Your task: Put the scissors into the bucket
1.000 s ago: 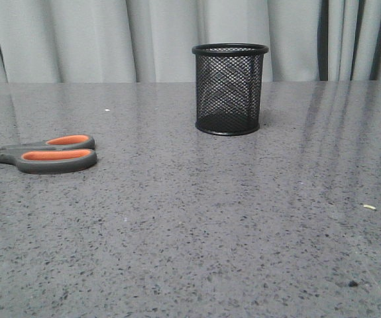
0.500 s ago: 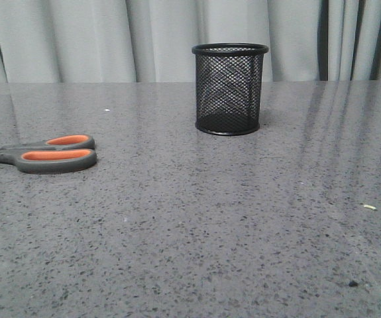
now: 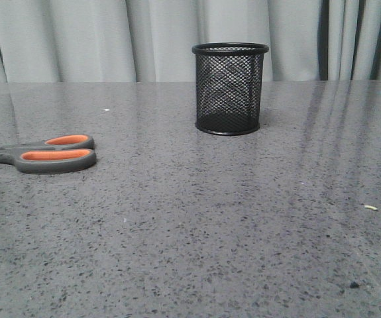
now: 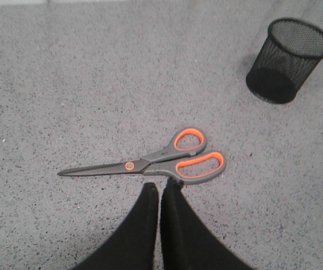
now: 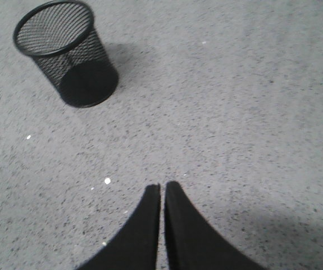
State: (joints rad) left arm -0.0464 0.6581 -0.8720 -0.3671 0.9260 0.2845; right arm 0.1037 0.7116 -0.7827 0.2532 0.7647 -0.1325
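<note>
The scissors (image 3: 51,153) lie flat at the table's left edge, grey handles with orange-lined loops toward the middle; only the handles show in the front view. In the left wrist view the whole scissors (image 4: 167,162) lie closed, just beyond my left gripper (image 4: 160,185), which is shut and empty above the table. The bucket (image 3: 230,88), a black wire-mesh cup, stands upright at the middle back; it also shows in the left wrist view (image 4: 287,61) and the right wrist view (image 5: 66,53). My right gripper (image 5: 162,185) is shut and empty, well away from the bucket.
A grey speckled tabletop (image 3: 210,218) with a grey curtain (image 3: 110,40) behind it. A small pale scrap (image 3: 370,207) and a dark speck (image 3: 354,285) lie at the front right. Neither arm shows in the front view.
</note>
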